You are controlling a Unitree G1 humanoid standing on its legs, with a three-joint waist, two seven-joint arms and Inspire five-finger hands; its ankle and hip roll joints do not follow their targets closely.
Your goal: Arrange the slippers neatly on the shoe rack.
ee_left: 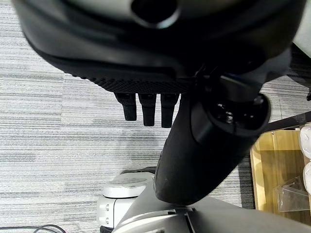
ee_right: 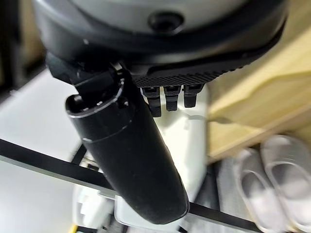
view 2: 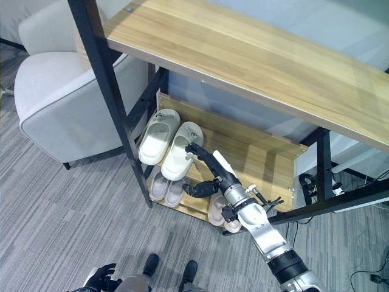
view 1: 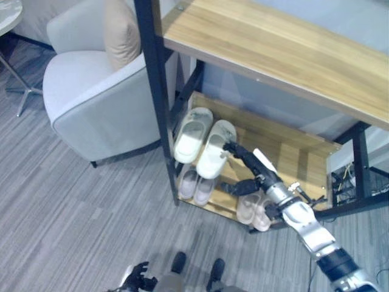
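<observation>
A cream pair of slippers lies on the slanted upper shelf [view 1: 292,152] of the shoe rack: the left slipper [view 1: 191,134] and the right slipper [view 1: 214,149] side by side. My right hand [view 1: 252,164] reaches in from the lower right. It is open, with straight fingers [view 1: 233,148] touching the right cream slipper's [ee_right: 194,141] edge and the thumb [view 1: 240,187] hanging below. On the lower shelf sit a pale pair [view 1: 196,184] and a second pale pair [view 1: 254,213], partly behind my right wrist. My left hand [view 1: 137,277] hangs relaxed over the carpet.
The rack's black post [view 1: 158,103] stands just left of the slippers, and a wide wooden top shelf [view 1: 273,48] overhangs them. A grey armchair [view 1: 91,91] with a beige cushion [view 1: 121,30] sits to the left. Cables [view 1: 346,176] lie at the rack's right end.
</observation>
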